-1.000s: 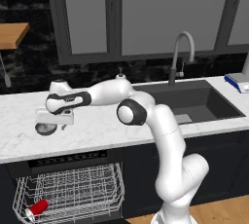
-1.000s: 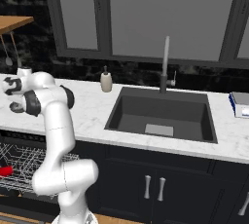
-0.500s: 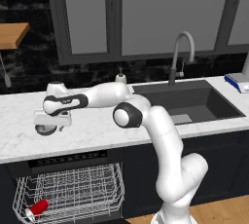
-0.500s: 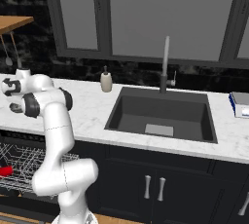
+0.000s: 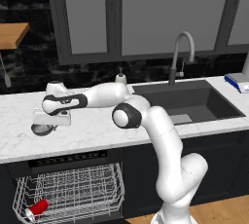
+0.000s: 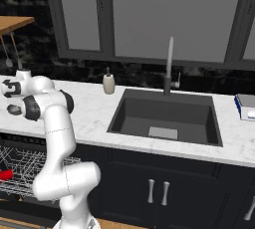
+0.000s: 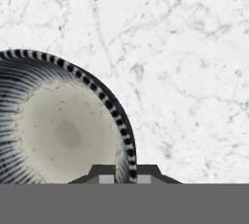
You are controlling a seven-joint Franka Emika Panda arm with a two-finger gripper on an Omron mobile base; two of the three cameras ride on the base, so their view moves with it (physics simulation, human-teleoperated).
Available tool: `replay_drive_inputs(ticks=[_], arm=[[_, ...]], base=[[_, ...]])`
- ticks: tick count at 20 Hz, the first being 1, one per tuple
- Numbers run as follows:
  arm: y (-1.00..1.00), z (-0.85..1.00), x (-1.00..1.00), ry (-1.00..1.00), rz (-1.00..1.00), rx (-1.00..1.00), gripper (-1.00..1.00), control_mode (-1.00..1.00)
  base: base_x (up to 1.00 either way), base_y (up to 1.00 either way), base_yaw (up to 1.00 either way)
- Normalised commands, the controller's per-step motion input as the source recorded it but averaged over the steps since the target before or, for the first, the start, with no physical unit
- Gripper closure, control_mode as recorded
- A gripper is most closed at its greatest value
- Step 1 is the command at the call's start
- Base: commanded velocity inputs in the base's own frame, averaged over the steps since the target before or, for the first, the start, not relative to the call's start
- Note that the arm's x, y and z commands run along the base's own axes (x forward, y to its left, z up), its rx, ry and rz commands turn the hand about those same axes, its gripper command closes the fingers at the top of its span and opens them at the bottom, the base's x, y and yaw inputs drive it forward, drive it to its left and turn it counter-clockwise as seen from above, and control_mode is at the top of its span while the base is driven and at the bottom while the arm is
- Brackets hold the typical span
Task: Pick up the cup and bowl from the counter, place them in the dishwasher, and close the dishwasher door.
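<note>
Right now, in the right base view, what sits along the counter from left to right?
Small dark-and-white striped bowl → beige soap dispenser bottle → dark inset sink with its tall grey faucet → blue and white thing at the far right edge.

Hand view: the bowl [image 7: 63, 130] was cut off by the left edge, its near rim hidden behind the gripper [image 7: 123, 173]. Left base view: the hand covered the upper part of the bowl [image 5: 42, 129], about midway across the worktop's [image 5: 92, 130] depth; the cup [image 5: 37, 209] in the dishwasher [image 5: 68, 194] rack was too small for detail. Right base view: the bowl [image 6: 13, 108] was partly hidden behind the arm, the cup [image 6: 4, 174] cut by the left edge.
</note>
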Motion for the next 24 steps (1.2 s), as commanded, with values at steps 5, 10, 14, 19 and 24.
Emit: replay_drive_inputs(ticks=[5, 10, 14, 19, 24], arm=[[-0.03, 0.0, -0.11, 0.0, 0.0, 0.0, 1.0, -1.0], [-0.34, 0.0, -0.91, -0.06, 0.0, 0.02, 1.0, -1.0], [-0.38, 0.0, -0.95, -0.09, 0.0, 0.02, 1.0, -1.0], [-0.38, 0.0, -0.95, -0.09, 0.0, 0.04, 1.0, -1.0], [-0.3, 0.0, -1.0, -0.13, 0.0, 0.02, 1.0, -1.0]], base=[[0.0, 0.0, 0.0], [0.0, 0.0, 0.0], [0.0, 0.0, 0.0], [0.0, 0.0, 0.0], [0.0, 0.0, 0.0]])
